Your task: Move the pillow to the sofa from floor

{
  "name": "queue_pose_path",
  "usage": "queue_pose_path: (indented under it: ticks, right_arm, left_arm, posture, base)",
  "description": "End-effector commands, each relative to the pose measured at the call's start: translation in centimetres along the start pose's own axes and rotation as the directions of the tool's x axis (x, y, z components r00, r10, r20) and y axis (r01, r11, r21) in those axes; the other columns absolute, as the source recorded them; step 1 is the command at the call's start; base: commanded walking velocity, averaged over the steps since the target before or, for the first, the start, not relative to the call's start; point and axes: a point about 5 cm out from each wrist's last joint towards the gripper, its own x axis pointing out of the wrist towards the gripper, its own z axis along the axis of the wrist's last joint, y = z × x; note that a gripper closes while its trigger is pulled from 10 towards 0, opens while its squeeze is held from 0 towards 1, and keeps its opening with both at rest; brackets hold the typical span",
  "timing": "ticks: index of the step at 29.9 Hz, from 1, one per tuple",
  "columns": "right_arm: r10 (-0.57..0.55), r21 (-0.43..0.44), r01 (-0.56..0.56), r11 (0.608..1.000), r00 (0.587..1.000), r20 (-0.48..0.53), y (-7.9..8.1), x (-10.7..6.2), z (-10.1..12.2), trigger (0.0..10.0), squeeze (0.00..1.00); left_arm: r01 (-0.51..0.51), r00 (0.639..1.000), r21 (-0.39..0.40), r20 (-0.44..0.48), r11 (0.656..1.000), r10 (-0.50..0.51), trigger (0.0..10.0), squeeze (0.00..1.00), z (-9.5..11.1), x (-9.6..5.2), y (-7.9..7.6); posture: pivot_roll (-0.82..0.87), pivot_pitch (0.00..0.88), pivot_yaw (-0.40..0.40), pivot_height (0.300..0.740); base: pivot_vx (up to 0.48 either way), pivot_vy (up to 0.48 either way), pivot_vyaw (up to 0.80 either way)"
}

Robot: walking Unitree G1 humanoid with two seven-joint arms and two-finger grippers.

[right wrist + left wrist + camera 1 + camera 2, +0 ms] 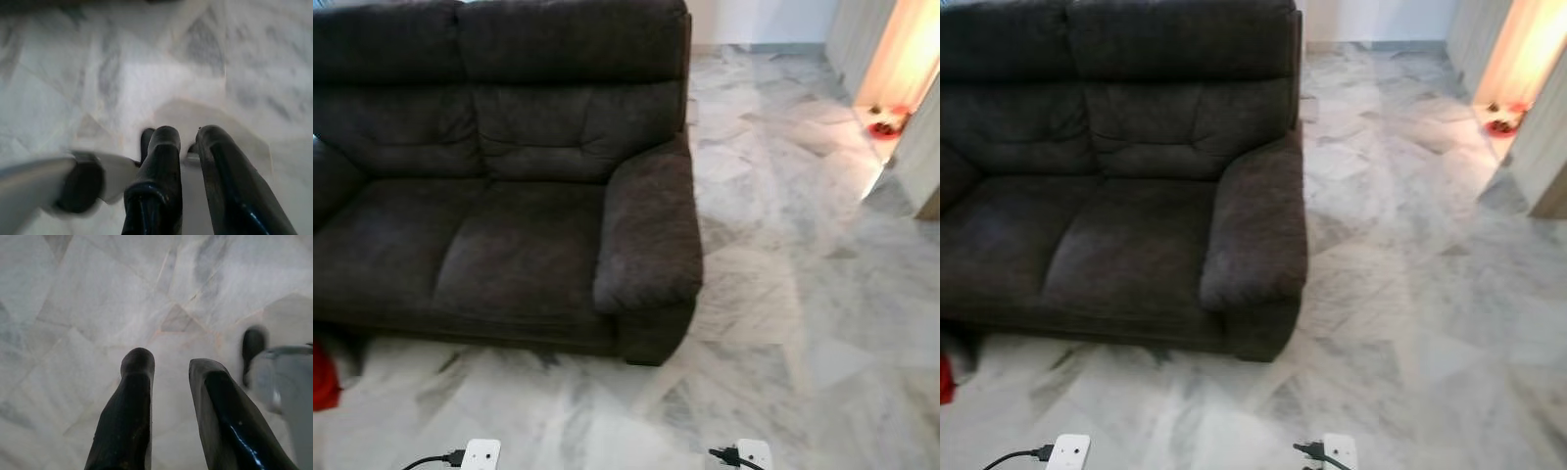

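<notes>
Here, the dark sofa (pixel 499 186) sits on the marble floor (pixel 803 294). The left claw (pixel 171 367) and right claw (pixel 188 137) hang spread over it, holding nothing.

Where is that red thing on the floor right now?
The red thing lies on the marble floor at the far left edge of the eye views, just in front of the dark sofa's left front corner, mostly cut off.

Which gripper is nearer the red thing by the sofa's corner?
Left. The left gripper hangs over the floor on the red thing's side; the right gripper hangs further off, toward the sofa's armrest side.
</notes>
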Motion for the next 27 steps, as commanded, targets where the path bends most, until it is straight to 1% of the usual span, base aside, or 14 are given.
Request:
queue_pose_path:
  ticks: [1, 6, 8, 12, 14, 20, 27]
  right_arm:
    - [0.013, -0.002, -0.013, 1.000, 1.000, -0.018, 0.7, 0.1, -0.4, 10.0, 0.00]
    - [0.016, -0.001, -0.016, 1.000, 1.000, -0.018, 0.6, 0.1, -0.4, 10.0, 0.00]
    - [0.019, -0.026, -0.020, 0.999, 0.999, -0.025, 0.7, 0.1, -0.5, 10.0, 0.00]
    - [0.012, -0.032, -0.013, 0.999, 1.000, -0.024, 0.7, 0.1, -0.5, 10.0, 0.00]
    - [0.015, 0.011, -0.015, 1.000, 1.000, -0.019, 0.9, 0.1, -0.5, 10.0, 0.00]
    - [0.023, 0.018, -0.023, 1.000, 1.000, -0.003, 1.8, 0.4, 0.1, 10.0, 0.00]
    - [0.009, 0.036, -0.010, 0.999, 1.000, 0.009, 2.3, 0.6, 0.7, 10.0, 0.00]
  left_arm:
    - [-0.014, 1.000, 0.013, -0.022, 1.000, 0.014, 10.0, 0.00, -0.5, -0.1, 0.6]
    - [-0.014, 1.000, 0.010, -0.018, 1.000, 0.014, 10.0, 0.00, -0.6, -0.1, 0.6]
    - [-0.012, 1.000, 0.012, -0.019, 1.000, 0.013, 10.0, 0.00, -0.6, -0.1, 0.6]
    - [-0.010, 1.000, 0.020, -0.022, 1.000, 0.010, 10.0, 0.00, -0.6, -0.1, 0.5]
    - [-0.009, 1.000, 0.019, -0.023, 1.000, 0.010, 10.0, 0.00, -0.7, -0.1, 0.6]
    - [-0.013, 1.000, 0.018, -0.021, 1.000, 0.013, 10.0, 0.00, -0.7, -0.1, 0.6]
    - [-0.015, 1.000, 0.018, -0.019, 1.000, 0.015, 10.0, 0.00, -0.6, -0.1, 0.7]
  posture:
    - [0.00, 0.101, 0.071, 0.740]
    - [0.00, 0.090, 0.070, 0.740]
    - [0.00, 0.087, 0.069, 0.740]
    - [0.00, 0.083, 0.067, 0.740]
    - [0.00, 0.079, 0.068, 0.740]
    - [0.00, 0.090, 0.067, 0.740]
    - [0.00, 0.112, 0.072, 0.740]
  base:
    - [0.000, 0.480, 0.00]
    - [0.000, 0.480, 0.00]
    - [0.000, 0.480, 0.00]
    - [0.000, 0.480, 0.75]
    - [0.000, 0.480, 0.40]
    - [0.000, 0.480, 0.00]
    - [0.000, 0.480, 0.00]
